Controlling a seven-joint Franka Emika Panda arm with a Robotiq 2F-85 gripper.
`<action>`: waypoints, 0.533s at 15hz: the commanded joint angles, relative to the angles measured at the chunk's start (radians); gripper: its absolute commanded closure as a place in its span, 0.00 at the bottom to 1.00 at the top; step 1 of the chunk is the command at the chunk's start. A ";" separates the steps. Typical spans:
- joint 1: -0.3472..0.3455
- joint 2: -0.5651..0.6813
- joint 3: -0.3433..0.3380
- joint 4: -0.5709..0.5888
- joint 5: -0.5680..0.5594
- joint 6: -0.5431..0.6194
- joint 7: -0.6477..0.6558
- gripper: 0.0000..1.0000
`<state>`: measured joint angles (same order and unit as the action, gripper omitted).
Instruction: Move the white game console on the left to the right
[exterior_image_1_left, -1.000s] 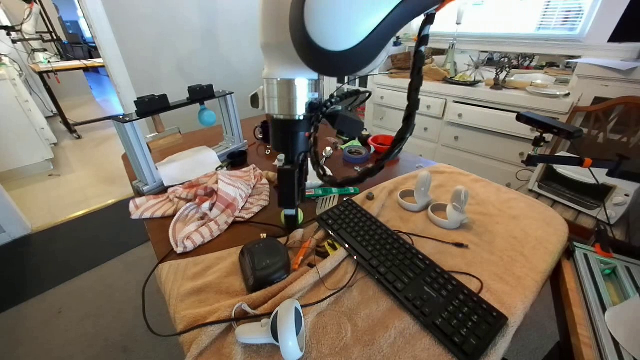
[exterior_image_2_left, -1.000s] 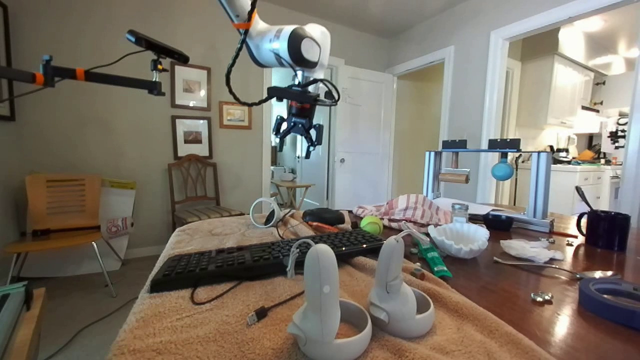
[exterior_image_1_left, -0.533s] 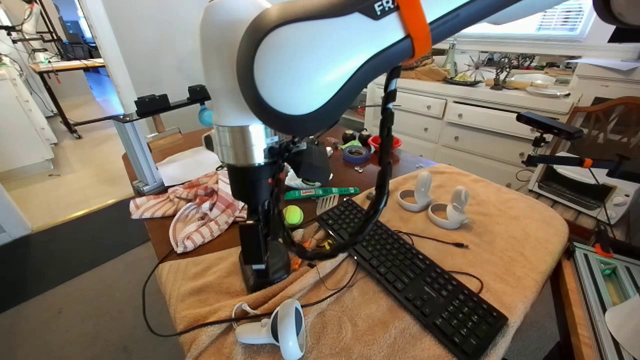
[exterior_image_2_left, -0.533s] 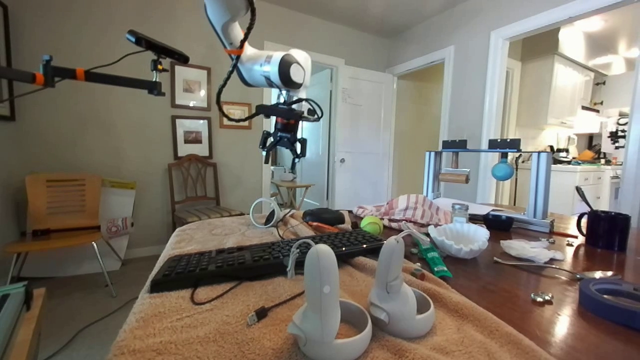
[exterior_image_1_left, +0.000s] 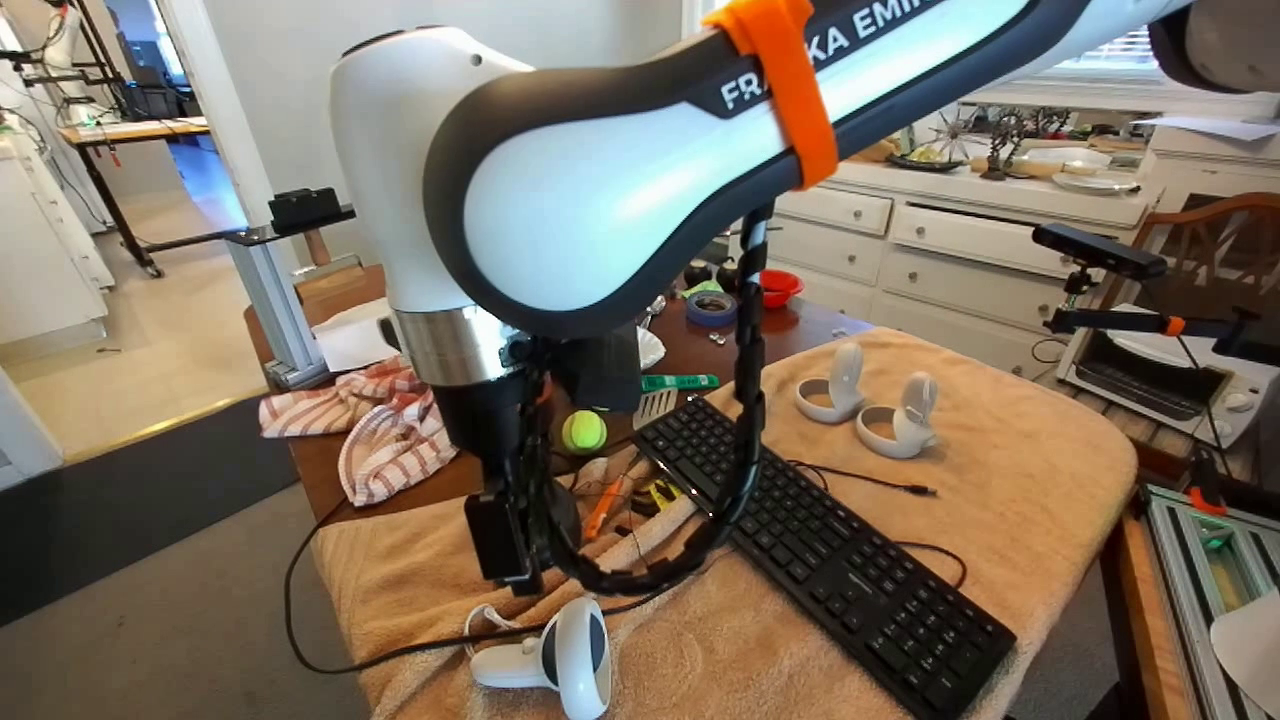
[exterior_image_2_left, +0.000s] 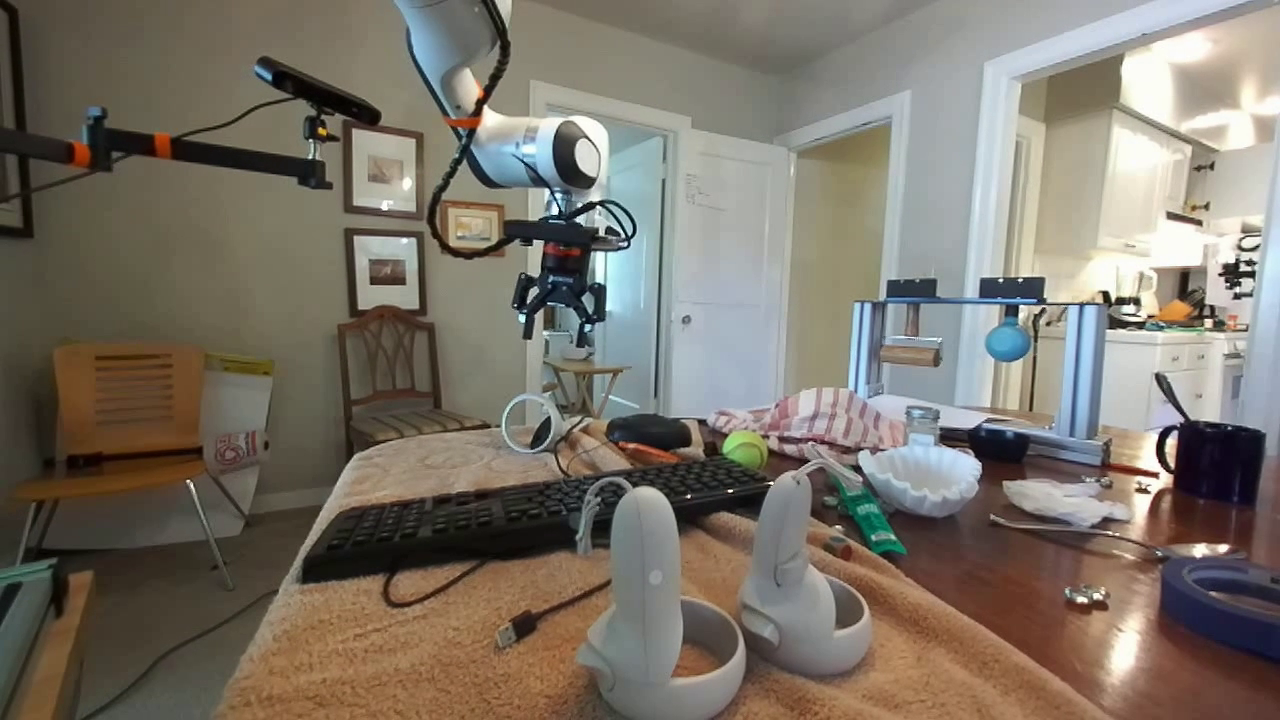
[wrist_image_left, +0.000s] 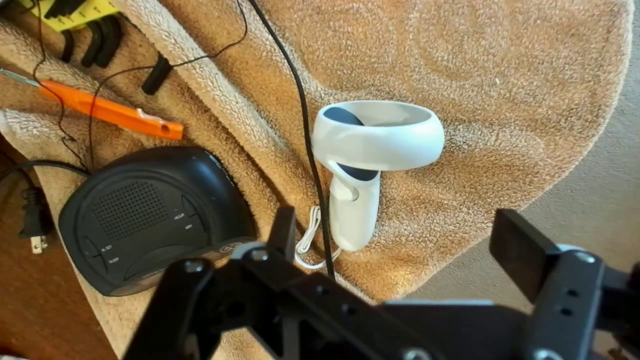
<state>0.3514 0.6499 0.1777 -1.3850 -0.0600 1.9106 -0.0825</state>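
The white game console (wrist_image_left: 355, 215) lies on the tan towel (wrist_image_left: 475, 60), its ring toward the top of the wrist view and its handle toward the jaws. It also shows in both exterior views, at the towel's near end (exterior_image_1_left: 580, 655) and behind the keyboard (exterior_image_2_left: 542, 434). My gripper (wrist_image_left: 392, 225) is open and empty. In an exterior view the gripper (exterior_image_2_left: 556, 335) hangs well above the towel, fingers down. The console's handle lies nearer the left finger in the wrist view. In an exterior view the fingertips (exterior_image_1_left: 520, 585) appear just behind the console.
A black cable (wrist_image_left: 302, 100) runs along the console's handle. A black clock-like device (wrist_image_left: 160, 210) and an orange tool (wrist_image_left: 110, 111) lie beside it. A black keyboard (exterior_image_1_left: 820, 550) crosses the towel. Two similar white controllers (exterior_image_1_left: 845, 380) (exterior_image_1_left: 910, 425) stand beyond it.
The arm has moved down and to the left in both exterior views, from near the tennis ball to near the console. The fingers stay open. The console has not moved.
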 joint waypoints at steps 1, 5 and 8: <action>-0.017 0.008 0.014 0.007 0.009 -0.007 -0.017 0.00; -0.070 0.060 0.043 0.071 0.053 -0.019 -0.151 0.00; -0.108 0.117 0.060 0.137 0.089 -0.050 -0.252 0.00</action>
<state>0.2834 0.6841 0.2072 -1.3472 -0.0099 1.9097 -0.2413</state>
